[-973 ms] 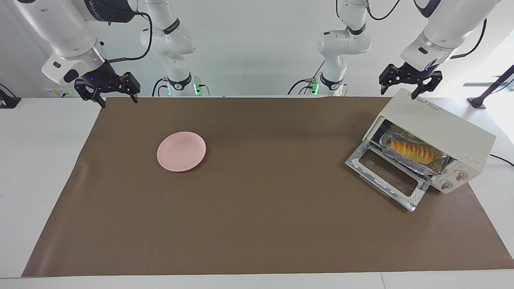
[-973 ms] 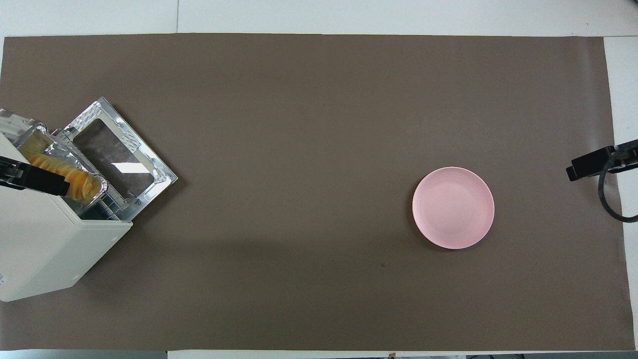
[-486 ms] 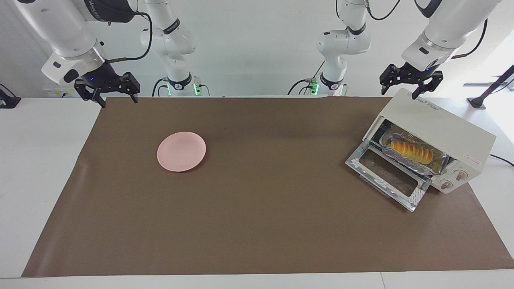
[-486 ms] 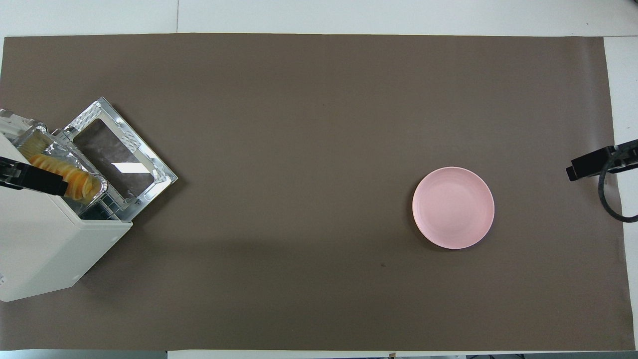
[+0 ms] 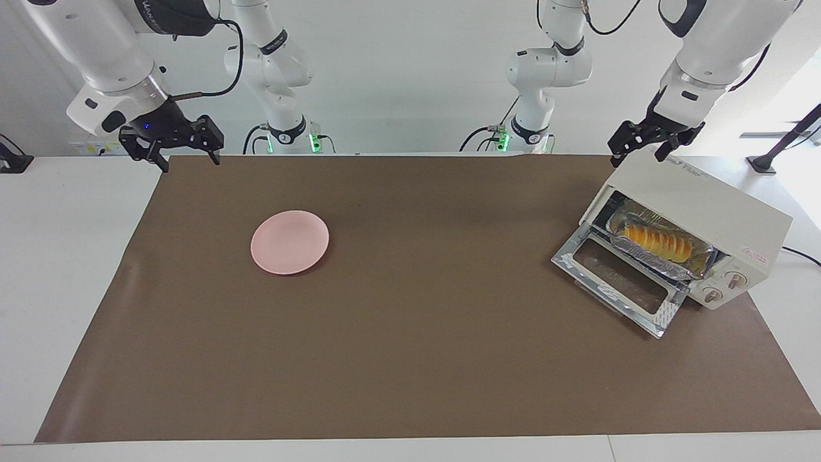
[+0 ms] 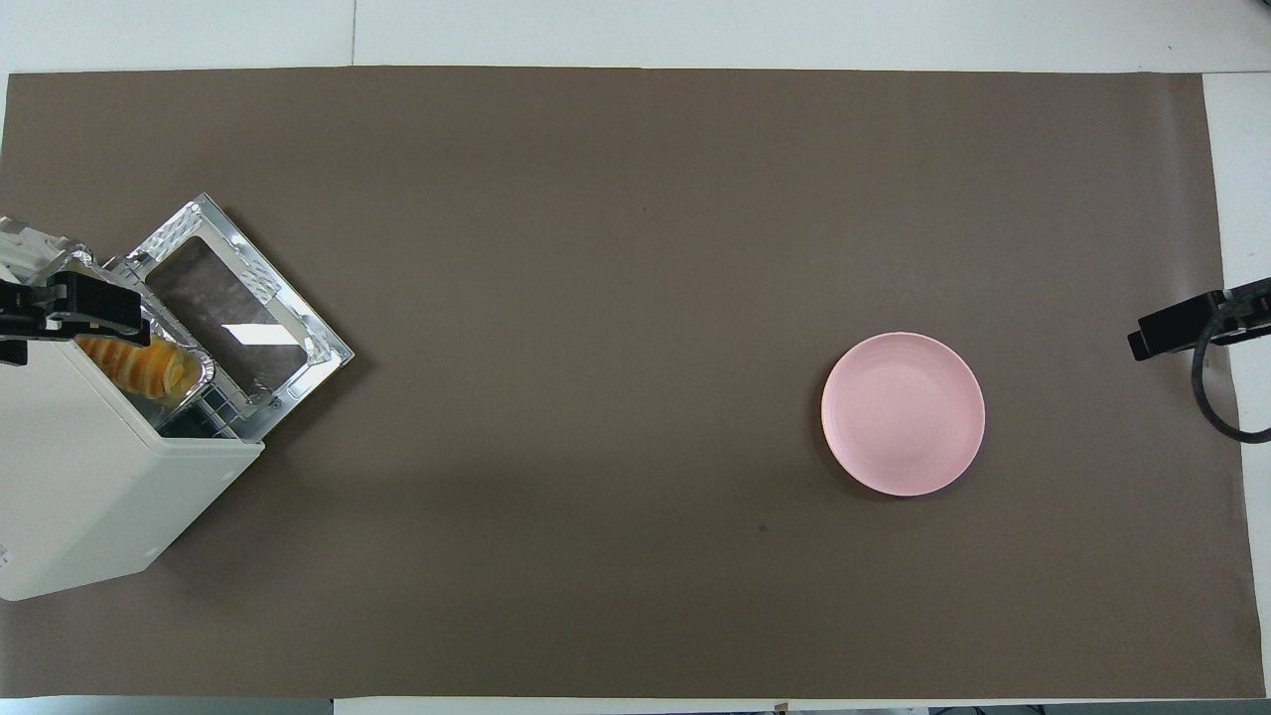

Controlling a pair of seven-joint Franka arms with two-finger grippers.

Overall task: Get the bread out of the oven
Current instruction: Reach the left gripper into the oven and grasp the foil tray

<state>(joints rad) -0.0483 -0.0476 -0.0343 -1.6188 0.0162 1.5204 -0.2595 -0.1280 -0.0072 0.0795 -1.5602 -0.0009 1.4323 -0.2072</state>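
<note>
The cream-white oven (image 5: 699, 199) stands at the left arm's end of the table, its glass drop door (image 5: 616, 282) lying open on the mat. The golden ridged bread (image 5: 657, 242) lies in a crinkled foil tray (image 5: 667, 263) on the rack inside. In the overhead view the bread (image 6: 144, 365) shows at the oven (image 6: 89, 477) mouth. My left gripper (image 5: 637, 154) hangs open and empty over the oven's open front; in the overhead view it (image 6: 74, 303) covers part of the tray. My right gripper (image 5: 186, 157) waits open over the middle of the mat's edge at the right arm's end.
A round pink plate (image 5: 290, 242) lies on the brown mat toward the right arm's end; it also shows in the overhead view (image 6: 903, 413). The open door (image 6: 238, 318) juts out onto the mat. The oven's two knobs (image 5: 723, 287) face away from the robots.
My left gripper has turned about its wrist and shifted a little over the oven's open front. The right arm, bread, oven and plate have not moved.
</note>
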